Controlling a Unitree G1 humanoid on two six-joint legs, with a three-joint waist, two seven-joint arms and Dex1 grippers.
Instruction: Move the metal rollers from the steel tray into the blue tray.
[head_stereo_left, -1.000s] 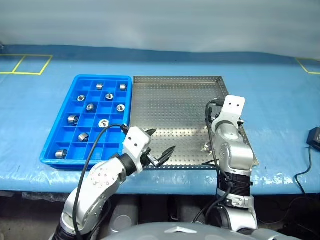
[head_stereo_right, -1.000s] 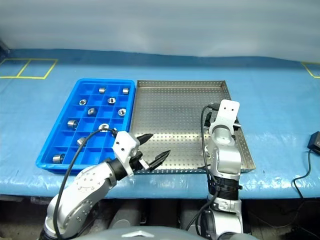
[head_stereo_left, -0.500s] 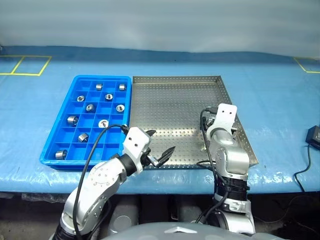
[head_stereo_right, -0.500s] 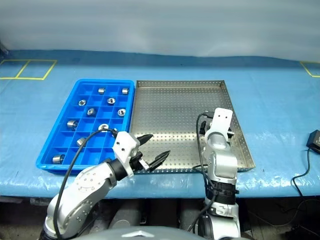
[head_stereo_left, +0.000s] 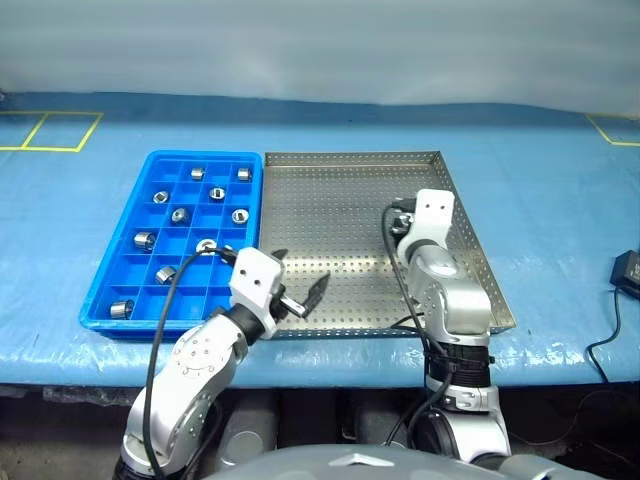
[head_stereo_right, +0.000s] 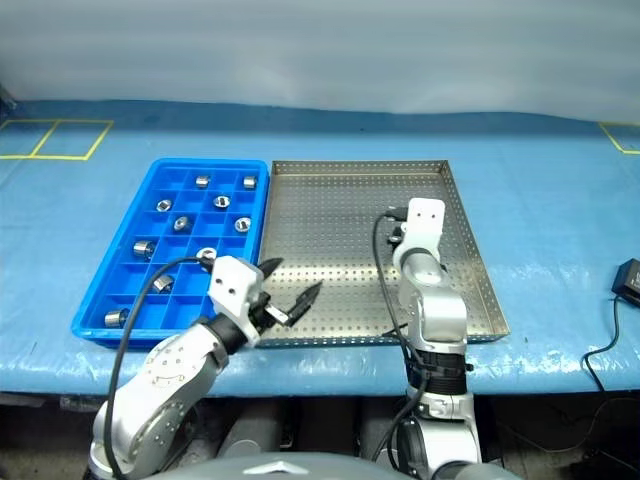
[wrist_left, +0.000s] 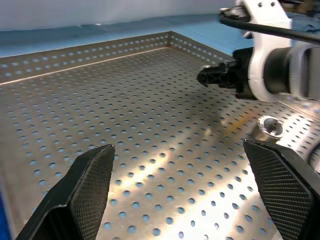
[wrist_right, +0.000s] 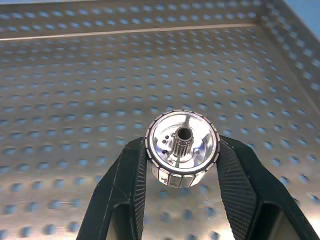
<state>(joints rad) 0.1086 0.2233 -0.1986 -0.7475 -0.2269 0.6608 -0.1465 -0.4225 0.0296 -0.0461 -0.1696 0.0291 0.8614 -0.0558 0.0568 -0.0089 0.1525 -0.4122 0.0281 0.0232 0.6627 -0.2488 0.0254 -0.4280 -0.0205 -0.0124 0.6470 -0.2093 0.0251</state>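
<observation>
Since the earlier frame the right gripper (wrist_right: 182, 165) has swung leftward over the steel tray (head_stereo_left: 340, 200) and now pinches a metal roller (wrist_right: 182, 148) between its fingers. Another roller (wrist_left: 270, 125) lies on the perforated floor just below that gripper. Left of the wide-spread left gripper (head_stereo_left: 297, 281), the blue tray (head_stereo_left: 120, 262) holds ten rollers in separate compartments. Ahead of both grippers, open tray floor runs to the far rim.

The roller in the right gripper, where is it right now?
The roller sits clamped between the right gripper's fingers above the steel tray's perforated floor, toward the tray's right side.
</observation>
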